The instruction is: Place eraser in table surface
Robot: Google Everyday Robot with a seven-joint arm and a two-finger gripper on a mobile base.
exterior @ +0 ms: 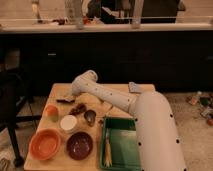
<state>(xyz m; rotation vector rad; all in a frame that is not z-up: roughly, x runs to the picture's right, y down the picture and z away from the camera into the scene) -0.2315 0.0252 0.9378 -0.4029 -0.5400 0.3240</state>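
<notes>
Reaching across the table surface (pixel 120 90) from the right, the white arm ends at the far left part of the top, where the gripper (pixel 69 98) hangs low over the wood. In this one camera view, a small pale block with a dark side lies right at the gripper's tip, and I take it for the eraser (pixel 64 99); whether it already rests on the wood or is a little above it I cannot tell. Whether the fingers are clamped on it or spread apart cannot be made out either.

Nearer the camera stand an orange bowl (pixel 45 144), a dark bowl (pixel 80 145), a small white bowl (pixel 68 122) and an orange cup (pixel 51 110), with a green tray (pixel 120 145) to their right.

My judgement: the placing step is in hand. The next move calls for making sure the block is let go and lifting straight up without nudging it.
</notes>
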